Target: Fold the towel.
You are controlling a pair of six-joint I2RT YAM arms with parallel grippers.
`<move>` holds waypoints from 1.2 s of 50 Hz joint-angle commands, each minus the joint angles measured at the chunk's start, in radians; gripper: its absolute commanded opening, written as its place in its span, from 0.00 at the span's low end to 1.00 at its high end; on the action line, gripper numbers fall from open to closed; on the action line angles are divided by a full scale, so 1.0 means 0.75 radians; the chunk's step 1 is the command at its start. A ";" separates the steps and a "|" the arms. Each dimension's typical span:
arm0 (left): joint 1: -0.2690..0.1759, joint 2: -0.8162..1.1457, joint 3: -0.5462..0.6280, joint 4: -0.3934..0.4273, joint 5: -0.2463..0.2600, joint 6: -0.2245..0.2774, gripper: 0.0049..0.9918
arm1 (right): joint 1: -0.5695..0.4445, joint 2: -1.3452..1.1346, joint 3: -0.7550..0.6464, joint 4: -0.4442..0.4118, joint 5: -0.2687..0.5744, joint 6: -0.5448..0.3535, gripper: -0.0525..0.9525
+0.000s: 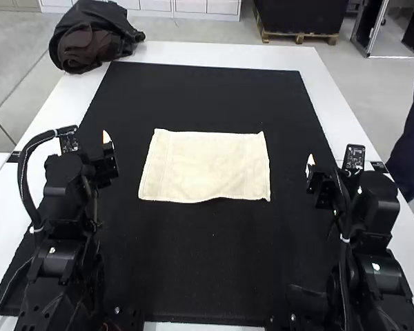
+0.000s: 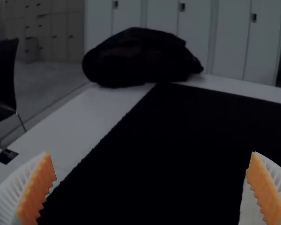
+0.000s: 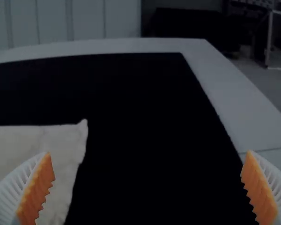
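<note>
Towel (image 1: 205, 167) lies spread, bare mat (image 1: 207, 255) between its side edges and both parted pairs of jaws

I can't make out any readable words, labels, brands, numbers or signs from here.

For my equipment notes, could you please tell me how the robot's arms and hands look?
The left arm and right arm are black and jointed, with black cables, white ties and a small circuit board each. The left hand and right hand have white, ribbed, tapering fingers with orange, toothed pads.
</note>
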 commanded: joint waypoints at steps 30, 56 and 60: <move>-0.009 0.003 0.013 0.479 0.106 0.413 0.96 | -0.011 -0.007 -0.004 0.419 -0.154 -0.232 0.95; 0.019 1.091 0.680 0.546 0.192 0.253 0.96 | -0.023 0.840 0.610 0.423 -0.199 0.134 0.95; 0.030 1.269 0.749 0.538 0.198 0.147 0.97 | -0.015 1.018 0.675 0.421 -0.195 0.177 0.95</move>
